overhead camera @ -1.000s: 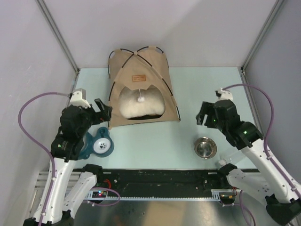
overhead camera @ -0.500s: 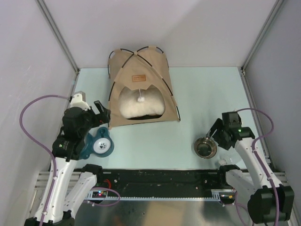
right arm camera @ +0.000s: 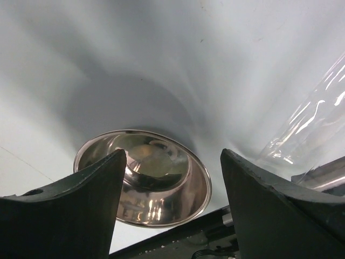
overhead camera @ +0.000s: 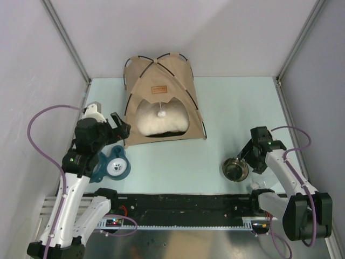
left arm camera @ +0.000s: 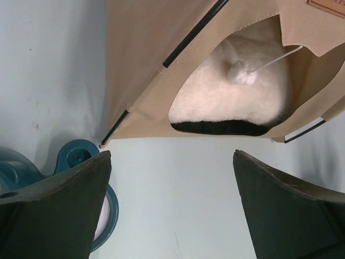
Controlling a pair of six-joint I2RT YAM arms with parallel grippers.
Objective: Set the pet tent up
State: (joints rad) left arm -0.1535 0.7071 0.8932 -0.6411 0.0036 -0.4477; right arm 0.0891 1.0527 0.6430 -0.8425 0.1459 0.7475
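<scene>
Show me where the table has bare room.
Bare: the table between the pet tent's right side and the right wall, and the strip before the tent between teal bowl and steel bowl. Crowded: the tent's left corner, with the left gripper and teal bowl.

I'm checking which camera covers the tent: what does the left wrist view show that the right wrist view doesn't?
Only the left wrist view: the tent standing, the pillow inside it, the pompom hanging at its opening, and a teal dish at lower left.
Only the right wrist view: a steel bowl and a clear plastic piece at the right edge.
Both: the pale table, and an open, empty tool, the left tool in one, the right tool in the other.
</scene>
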